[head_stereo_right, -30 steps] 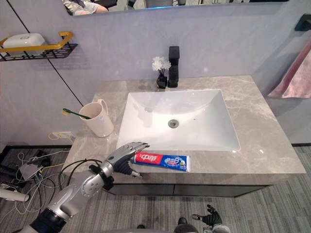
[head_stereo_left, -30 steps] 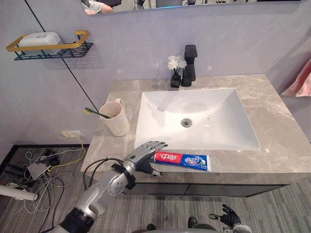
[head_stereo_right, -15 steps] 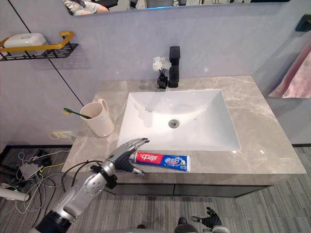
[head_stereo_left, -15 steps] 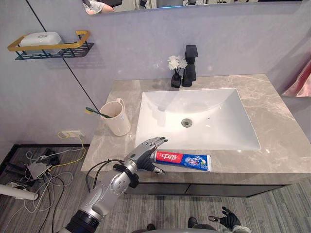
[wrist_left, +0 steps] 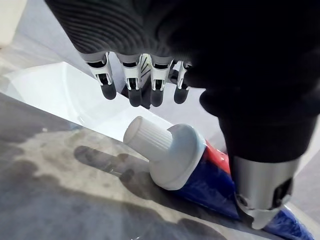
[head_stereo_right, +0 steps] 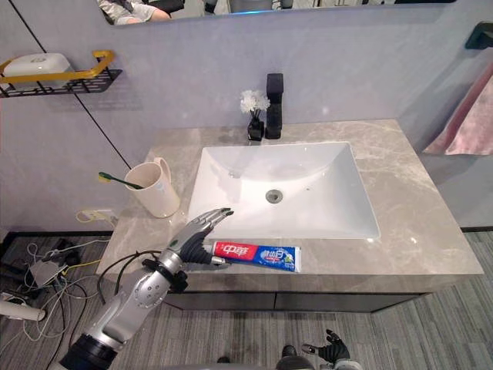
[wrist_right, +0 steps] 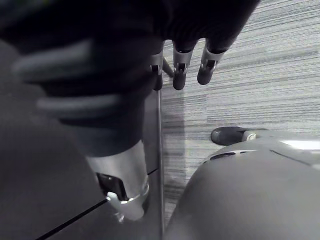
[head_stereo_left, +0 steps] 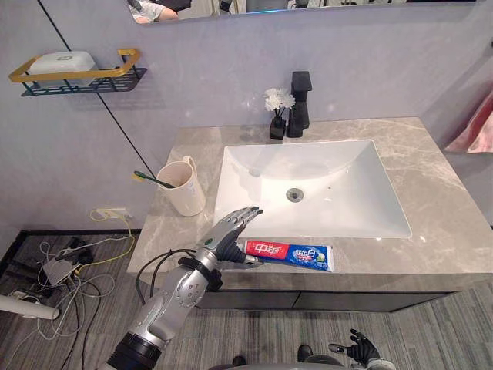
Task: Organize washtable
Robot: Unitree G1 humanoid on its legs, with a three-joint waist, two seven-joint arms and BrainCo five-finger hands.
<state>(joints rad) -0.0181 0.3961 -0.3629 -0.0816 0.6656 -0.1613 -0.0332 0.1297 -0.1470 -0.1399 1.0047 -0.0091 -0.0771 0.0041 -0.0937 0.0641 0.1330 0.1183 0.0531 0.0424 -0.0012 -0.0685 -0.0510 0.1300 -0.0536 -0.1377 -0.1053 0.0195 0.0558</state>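
Movement over the last second is all in my left hand point(head_stereo_left: 228, 240): it has tipped up, so its straight fingers point(head_stereo_left: 245, 216) now point over the front rim of the sink point(head_stereo_left: 323, 181) rather than lying low across the tube's end, and the thumb point(wrist_left: 257, 192) has come down on the near side of the toothpaste point(head_stereo_left: 293, 253). The tube has not shifted. It lies flat along the front edge of the table point(head_stereo_left: 447, 208), just before the sink, with its white cap point(wrist_left: 146, 137) toward the hand. In the wrist view the cap sits between fingers and thumb, and the hand is wide and closed on nothing, so I judge the grasp lined up but not made. The cream cup point(head_stereo_left: 185, 194), left of the sink, holds a toothbrush point(head_stereo_left: 146, 177) leaning over its rim, and it looks the likely home for the tube. The sink holds nothing, and the wall rack point(head_stereo_left: 85, 77) carries a white soap box point(head_stereo_left: 62, 60). My right hand point(head_stereo_left: 360, 347) hangs relaxed down by the floor.
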